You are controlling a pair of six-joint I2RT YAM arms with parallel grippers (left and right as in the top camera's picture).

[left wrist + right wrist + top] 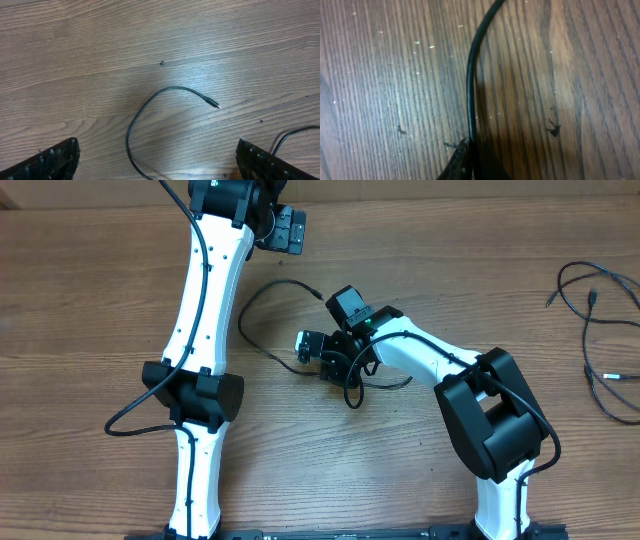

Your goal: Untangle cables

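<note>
One thin black cable [252, 300] loops across the middle of the table, with more of it curling under my right wrist. My right gripper [308, 348] is low over the wood and shut on this cable [470, 85], which runs straight up from the pinched jaws [472, 150]. My left gripper [288, 230] hangs at the far edge, open and empty. In the left wrist view its fingers [50, 160] stand wide apart over a curve of the cable [137, 117]. That curve ends in a small silver-tipped plug [215, 105]. More cables [600, 330] lie in loose loops at the right edge.
Bare wooden tabletop [90, 300] lies to the left of the left arm [205, 330]. The right arm's black base link [490, 415] stands at the front right. Thick black arm wires trail beside both arms.
</note>
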